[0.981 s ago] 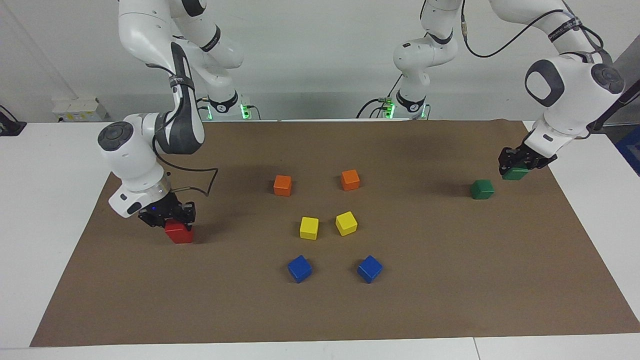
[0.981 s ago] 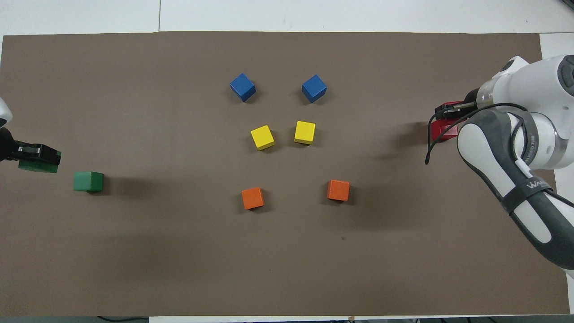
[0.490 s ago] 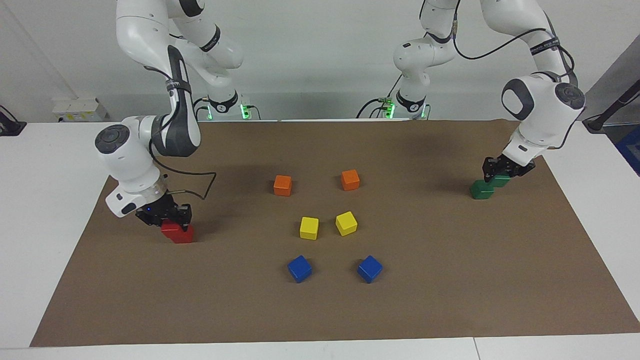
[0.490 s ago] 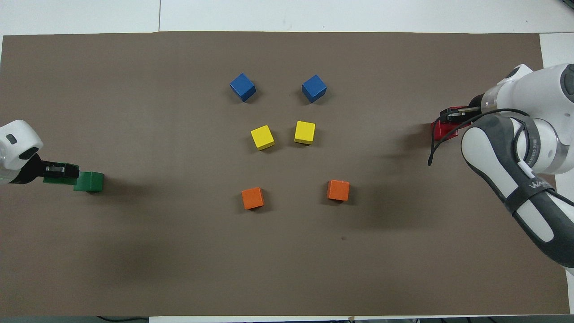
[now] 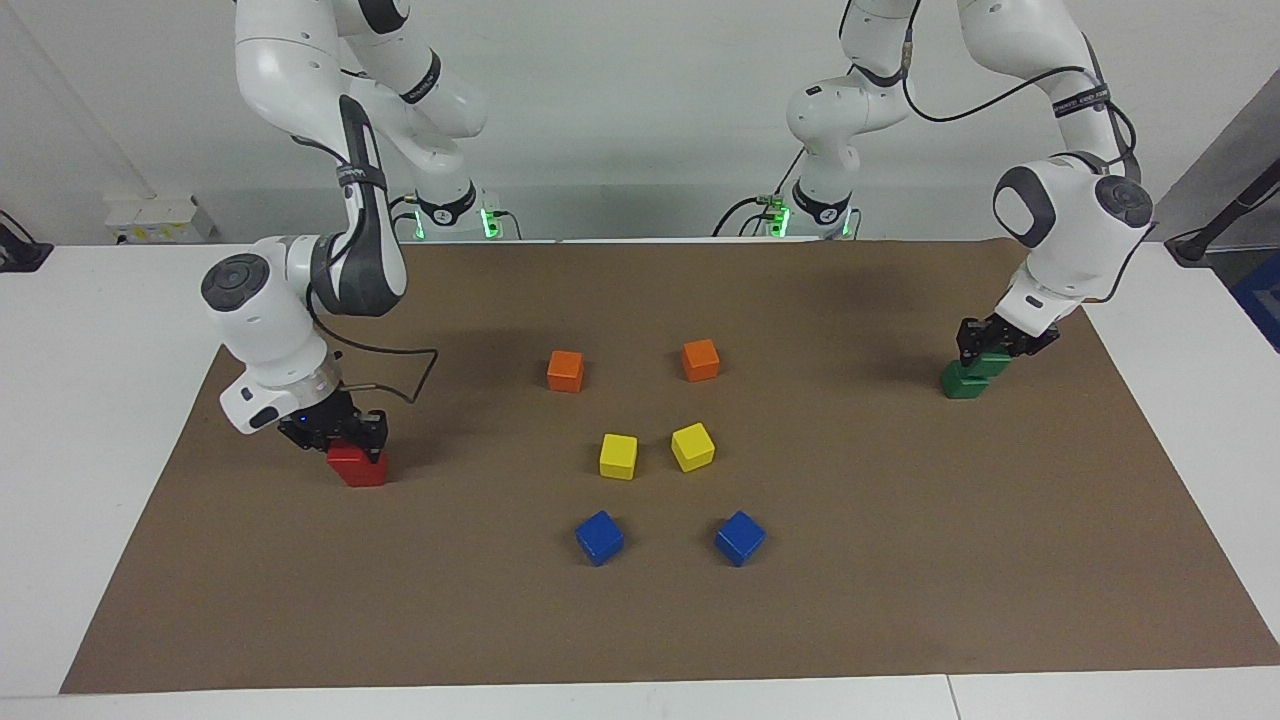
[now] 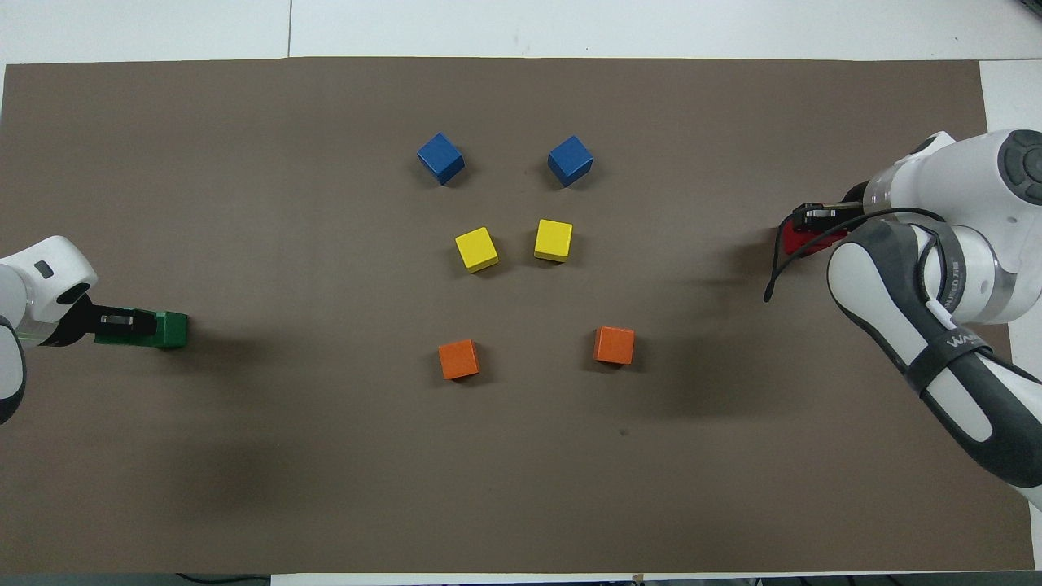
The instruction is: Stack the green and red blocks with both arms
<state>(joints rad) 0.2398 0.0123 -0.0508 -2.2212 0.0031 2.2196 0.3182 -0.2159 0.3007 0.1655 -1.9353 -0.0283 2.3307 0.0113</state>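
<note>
Both held blocks lower now — green block (image 5: 992, 363) nearly on its mate (image 5: 962, 384).

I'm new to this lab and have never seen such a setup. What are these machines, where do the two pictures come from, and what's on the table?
Two white robot arms work at a table with a brown mat. One picture faces them; the other looks down from above. The left gripper holds a green block over another green block. The right gripper holds a red block on or just above a second red block. Orange cubes, yellow cubes and blue cubes lie untouched mid-table.
</note>
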